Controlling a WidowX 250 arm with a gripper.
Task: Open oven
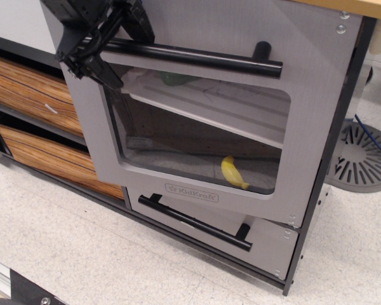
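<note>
**Oven door ajar, my fingers on the handle's left end**

At far left, two brown wood-grain drawers (32, 95) sit stacked, the lower one partly hidden behind the swung-out door. At upper left my open fingers (95, 47) are at the left end of the long black bar handle (197, 57). The oven (197, 127) fills the middle: its grey door stands tilted open, its left edge out over the drawers, its right side close to the cabinet frame. Through the clear rounded window a white shelf (209, 105) crosses the cavity with something green (174, 78) on it, too obscured to identify, and a yellow banana-shaped toy (232, 173) lies on the oven floor. Below the door's KidKraft logo is the smaller grey drawer (267, 238) with its own black handle. At top right, a strip of wooden worktop (362, 7); at far right, a grey round slotted base (365, 155) on the speckled floor.
</note>
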